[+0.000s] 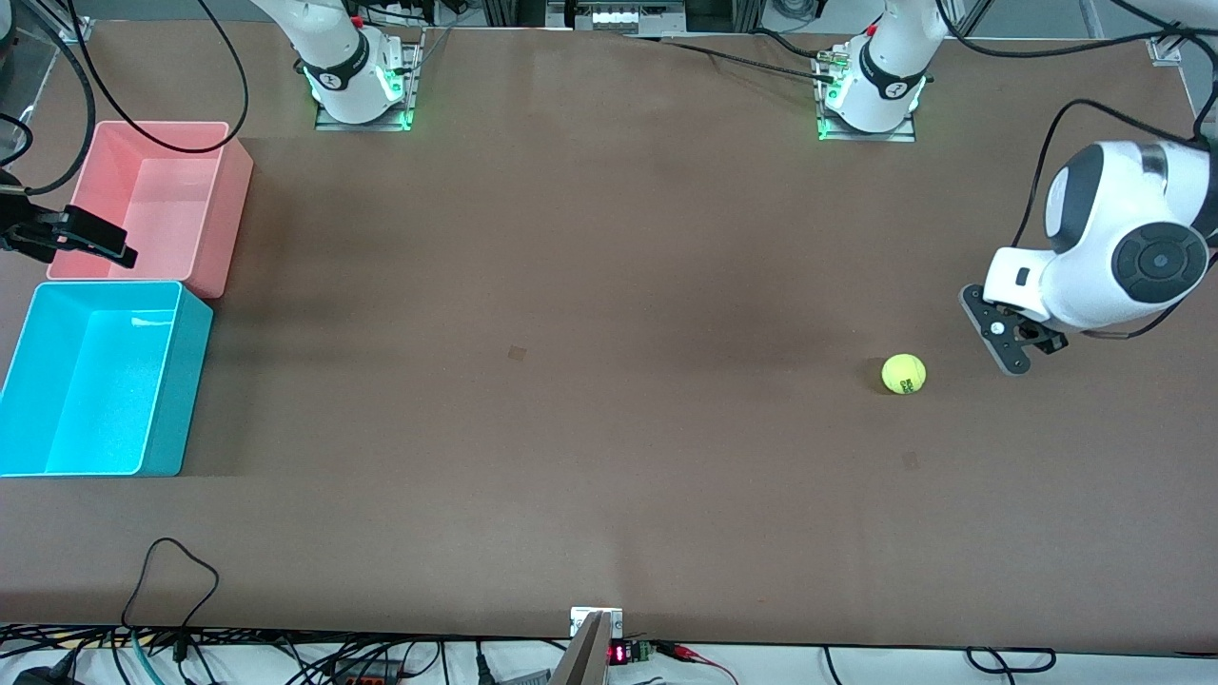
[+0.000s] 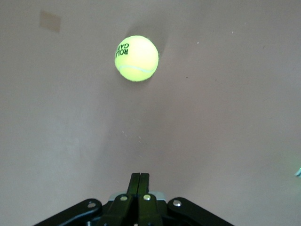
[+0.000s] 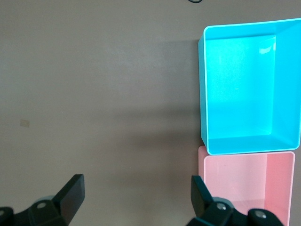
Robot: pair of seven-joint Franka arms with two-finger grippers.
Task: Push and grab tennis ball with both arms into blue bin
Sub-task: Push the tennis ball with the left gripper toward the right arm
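Observation:
The tennis ball (image 1: 903, 373), yellow-green with a dark logo, lies on the brown table toward the left arm's end. It also shows in the left wrist view (image 2: 136, 58). My left gripper (image 1: 1012, 360) is well above the table, off to the side of the ball, a short gap from it, on the side away from the bins. Its fingers (image 2: 140, 181) are shut together and empty. The blue bin (image 1: 176, 381) stands at the right arm's end, nearer the front camera than the pink bin, and looks empty (image 3: 240, 89). My right gripper (image 1: 109, 245) hangs over the pink bin's outer edge, open and empty (image 3: 136, 193).
The pink bin (image 1: 143, 205) stands against the blue bin, farther from the front camera, and shows in the right wrist view (image 3: 244, 181). Black cables loop near the pink bin (image 1: 190, 143) and at the table's front edge (image 1: 171, 571). A small clamp (image 1: 596, 623) sits at the front edge.

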